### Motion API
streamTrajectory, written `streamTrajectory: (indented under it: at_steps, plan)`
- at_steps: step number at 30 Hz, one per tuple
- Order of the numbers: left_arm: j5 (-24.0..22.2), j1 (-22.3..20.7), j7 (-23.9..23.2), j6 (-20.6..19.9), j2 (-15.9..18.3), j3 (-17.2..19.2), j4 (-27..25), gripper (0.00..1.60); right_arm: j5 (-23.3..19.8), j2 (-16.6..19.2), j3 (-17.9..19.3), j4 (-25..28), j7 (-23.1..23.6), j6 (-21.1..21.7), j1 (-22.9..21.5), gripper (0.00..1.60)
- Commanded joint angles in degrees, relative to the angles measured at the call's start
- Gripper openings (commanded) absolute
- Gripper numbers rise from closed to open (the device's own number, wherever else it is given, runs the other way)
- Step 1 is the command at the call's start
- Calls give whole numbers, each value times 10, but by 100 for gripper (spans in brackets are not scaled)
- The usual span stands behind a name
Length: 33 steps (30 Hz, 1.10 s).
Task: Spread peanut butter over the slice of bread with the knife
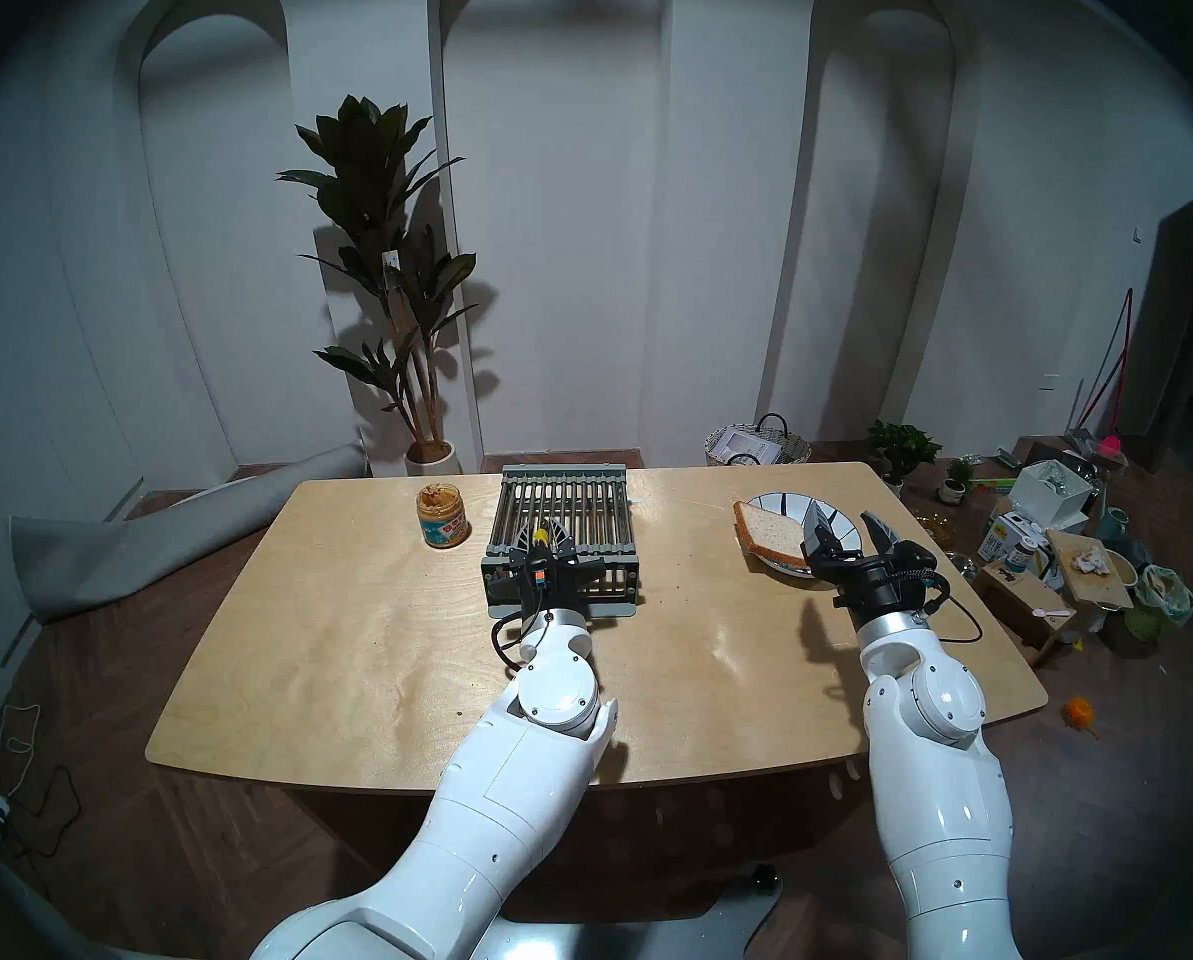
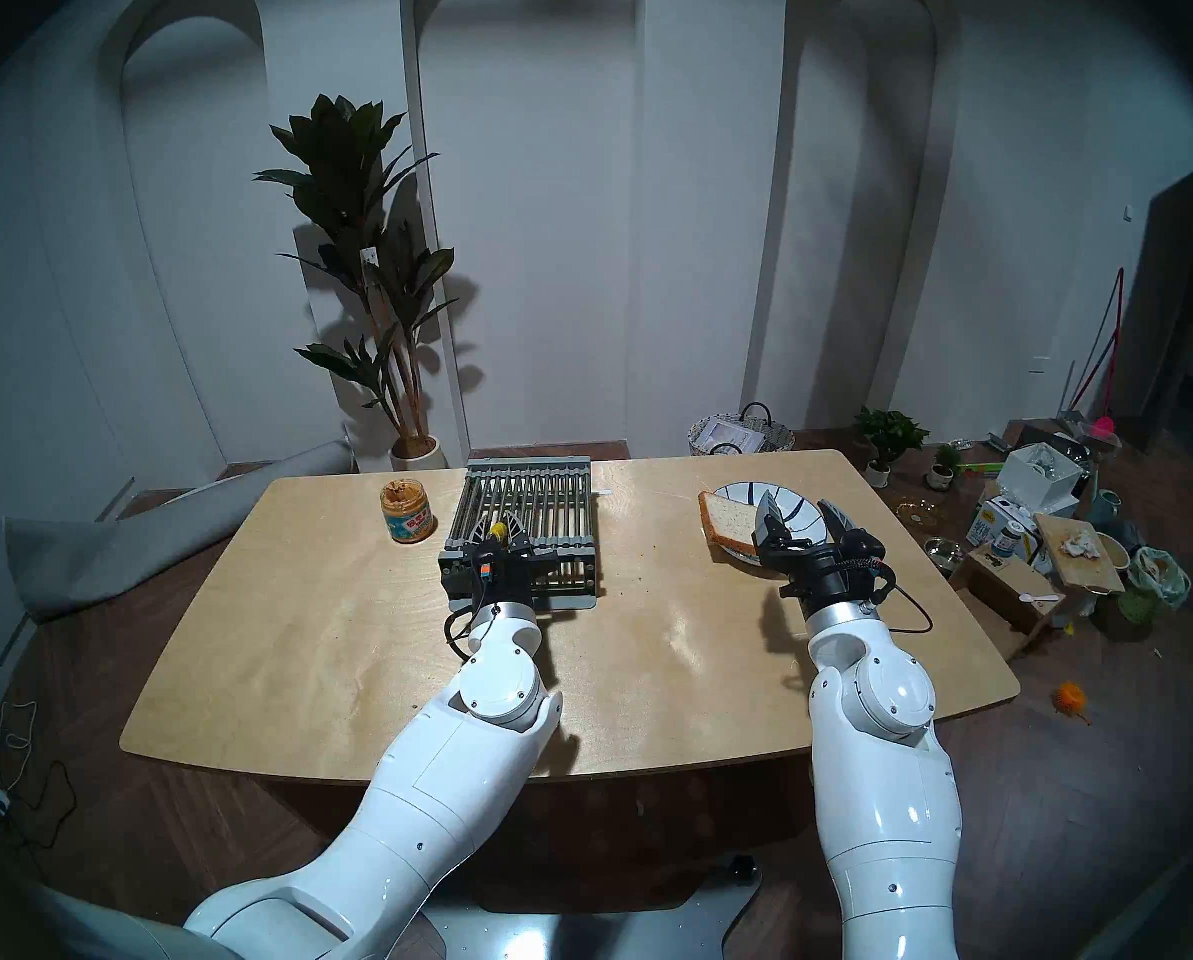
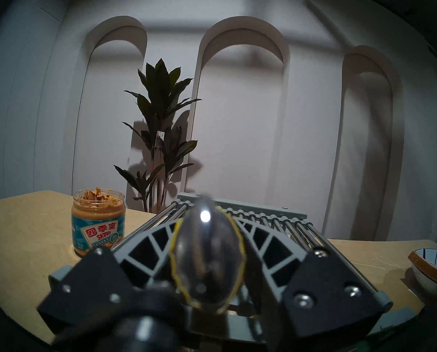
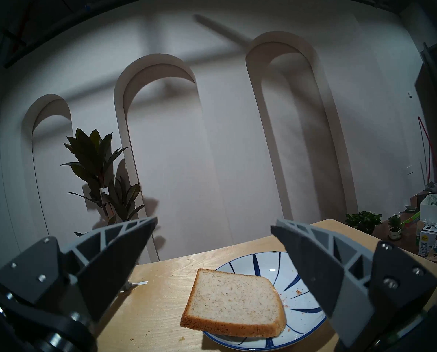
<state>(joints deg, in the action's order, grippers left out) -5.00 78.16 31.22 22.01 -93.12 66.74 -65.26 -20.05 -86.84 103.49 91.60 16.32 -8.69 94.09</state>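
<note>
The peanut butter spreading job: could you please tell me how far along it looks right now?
Early. The Skippy jar stands open, lid off. The left gripper sits around the yellow-handled knife on the grey rack; a firm grip isn't clear. The bread slice on the blue-striped plate is bare. Scooping and spreading remain. The right gripper is open.

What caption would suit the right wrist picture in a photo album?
Open grey right tool hovers over a square brown-crusted bread slice overhanging a white blue-striped plate on a pale wooden table.
</note>
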Motion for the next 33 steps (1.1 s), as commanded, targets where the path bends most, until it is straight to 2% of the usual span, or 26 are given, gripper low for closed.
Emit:
streamTrajectory:
  at_steps: [1, 2, 3, 19, 33]
  plan:
    - [2, -10, 0, -3, -4, -2, -11, 44, 0, 0, 0, 16, 1, -6, -5, 160]
    - [2, -10, 1, -4, -4, -2, -12, 38, -1, 0, 0, 16, 1, -6, -6, 160]
    - [2, -10, 1, -5, -4, -2, -13, 1, -1, -1, 0, 16, 1, -6, -6, 160]
    - [13, -3, 0, -14, 0, -9, -56, 0, -6, -1, 4, 12, 2, -4, -11, 160]
    - [26, 10, 3, -49, 13, -16, -112, 0, -14, -2, 7, 8, 6, -5, -14, 160]
